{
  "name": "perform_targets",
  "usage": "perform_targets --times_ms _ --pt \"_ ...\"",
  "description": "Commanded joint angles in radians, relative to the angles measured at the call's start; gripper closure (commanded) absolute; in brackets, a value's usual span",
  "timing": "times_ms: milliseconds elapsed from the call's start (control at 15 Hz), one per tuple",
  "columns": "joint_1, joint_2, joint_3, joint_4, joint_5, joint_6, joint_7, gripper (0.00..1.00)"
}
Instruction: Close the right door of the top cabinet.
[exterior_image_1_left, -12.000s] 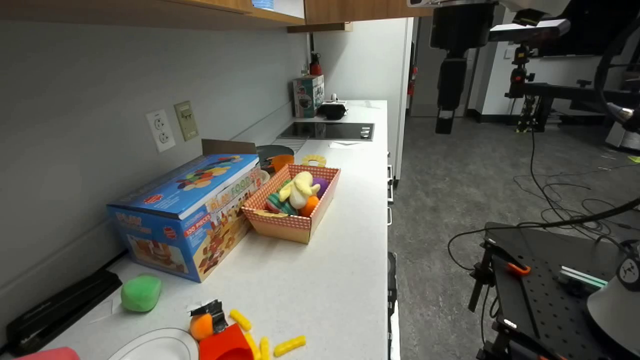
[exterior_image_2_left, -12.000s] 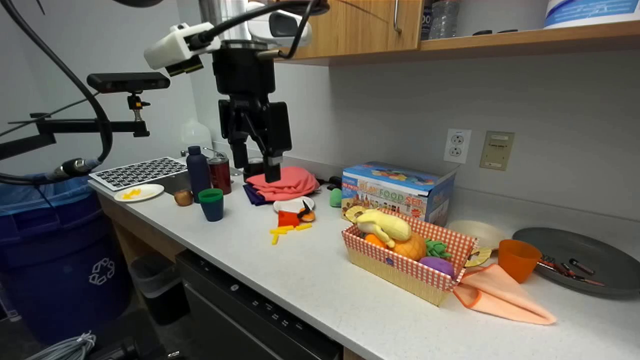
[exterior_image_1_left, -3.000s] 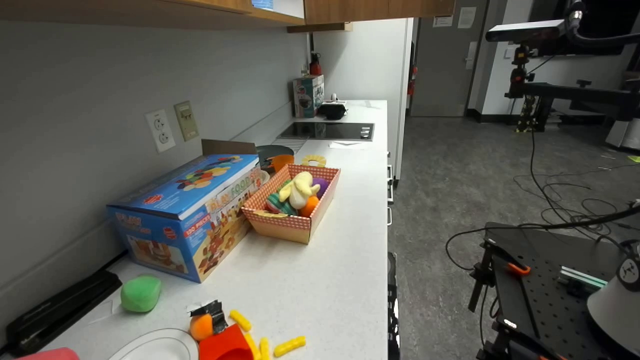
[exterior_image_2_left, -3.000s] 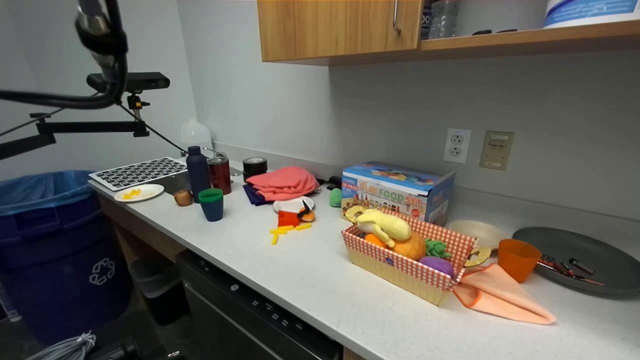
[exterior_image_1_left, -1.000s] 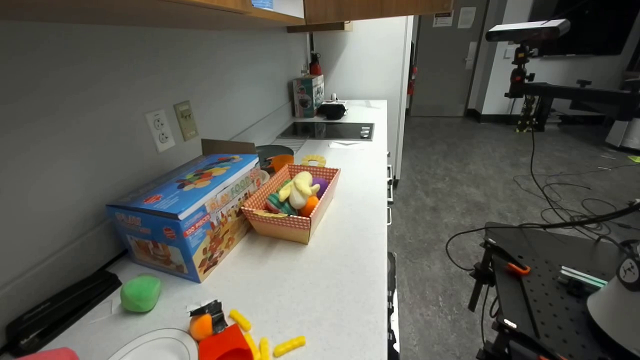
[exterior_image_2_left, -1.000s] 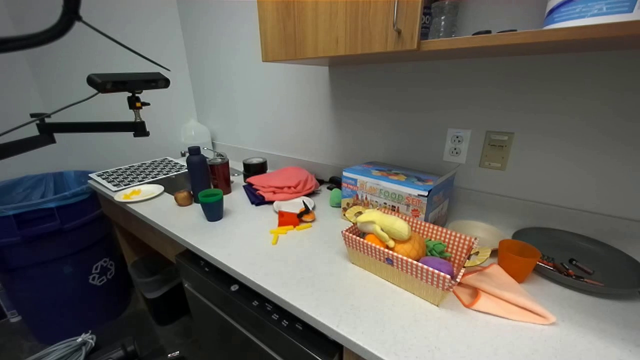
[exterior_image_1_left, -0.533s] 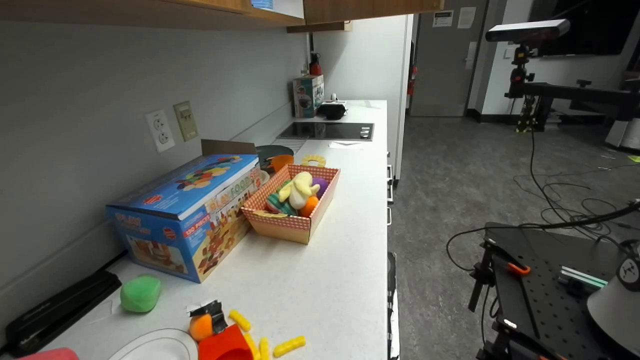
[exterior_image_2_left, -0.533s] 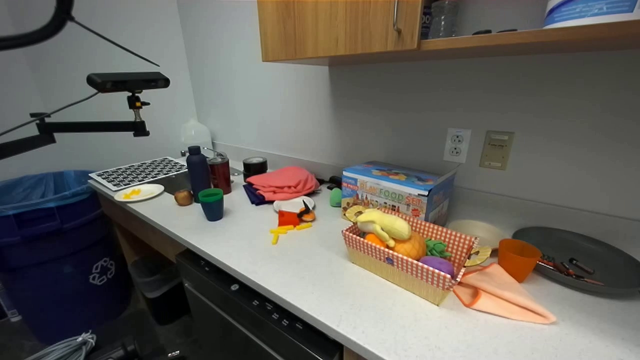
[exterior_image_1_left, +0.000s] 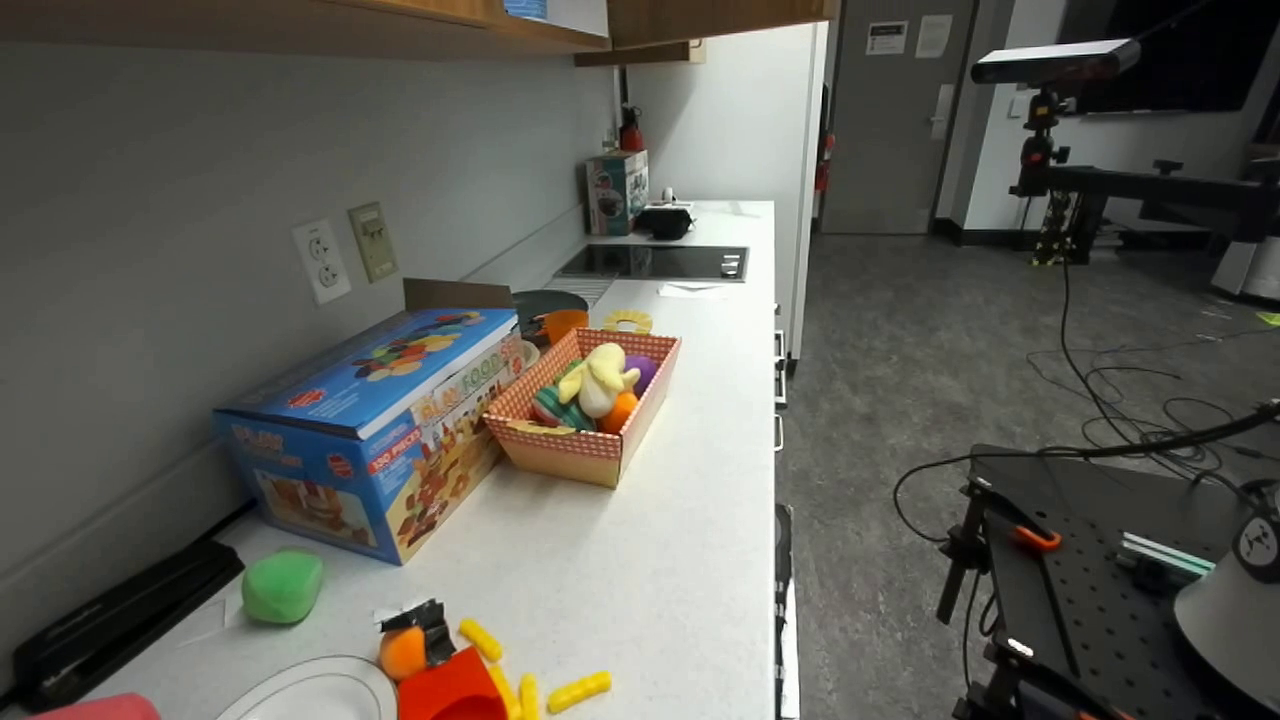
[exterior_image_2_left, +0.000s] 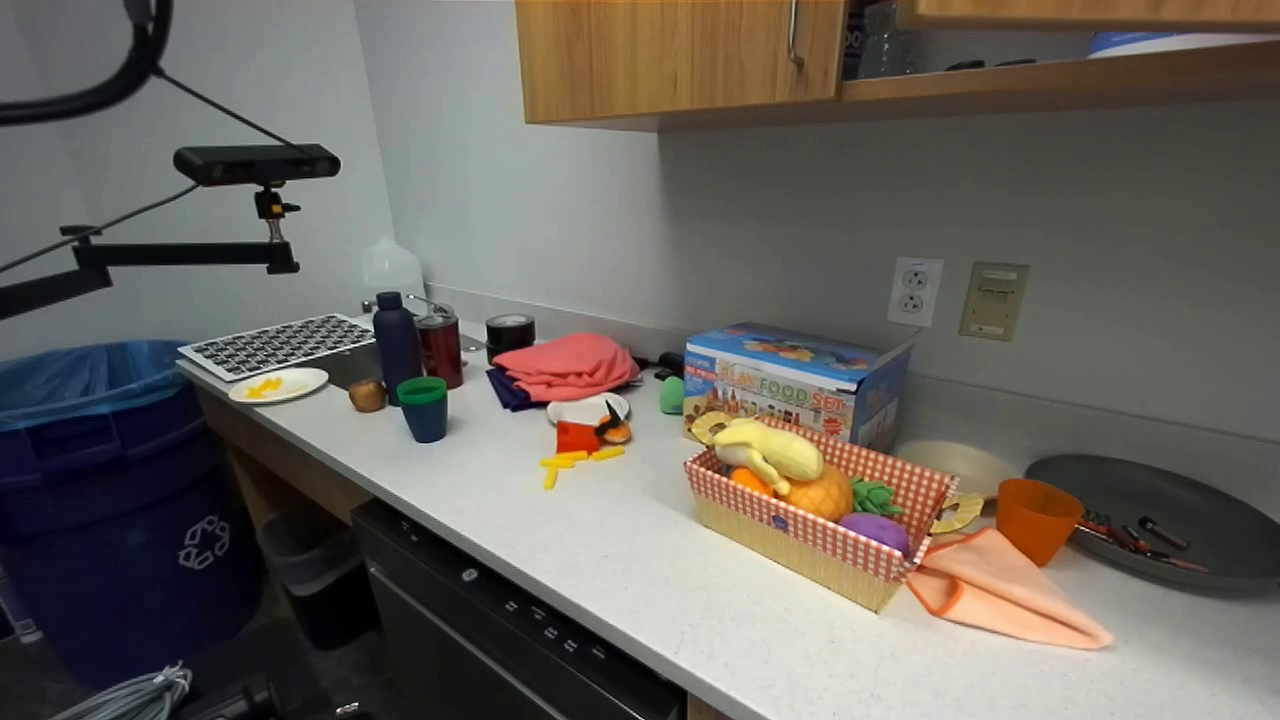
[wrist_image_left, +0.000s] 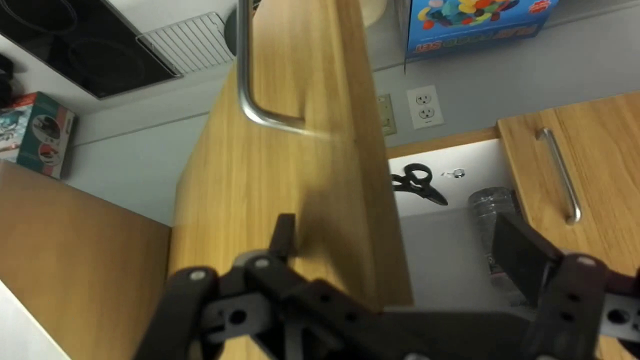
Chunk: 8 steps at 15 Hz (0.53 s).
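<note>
The right door (wrist_image_left: 270, 165) is a light tan panel with a metal handle, standing partly open in the wrist view. In both exterior views only its lower part shows, at the top (exterior_image_1_left: 720, 20) and top right (exterior_image_2_left: 1090, 12). The top cabinet (exterior_image_2_left: 1000, 82) runs along the wall. Its white inside shows through the gap beside the door. My gripper (wrist_image_left: 395, 230) is open. The door's free edge lies between the spread fingers. One finger is at the door's handle face; I cannot tell if it touches. The other is by the opening. The gripper is out of both exterior views.
The cabinet's left door (exterior_image_2_left: 680, 60) is shut. Scissors (wrist_image_left: 419, 185) and a clear bottle (wrist_image_left: 495, 210) are inside the cabinet. Below, a blue box (exterior_image_2_left: 790, 380) and a fruit basket (exterior_image_2_left: 800, 545) stand on the white countertop (exterior_image_2_left: 620, 560). A black cable (exterior_image_2_left: 110, 85) hangs at upper left.
The right door has swung partway toward the cabinet and now shows at top right in an exterior view. The gripper, seen twelve seconds ago in both exterior views, has left them.
</note>
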Motion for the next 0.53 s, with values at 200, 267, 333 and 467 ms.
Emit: perform_targets --times_ms 200,267,333,467 --pt "0.011 0.118 0.029 0.007 -0.043 0.261 -0.027 0.0" --pt "0.013 0.129 0.033 0.011 -0.046 0.284 -0.025 0.0" --pt "0.013 0.135 0.037 0.011 -0.048 0.302 -0.023 0.0" --pt "0.02 0.145 0.041 0.01 -0.046 0.336 -0.031 0.0"
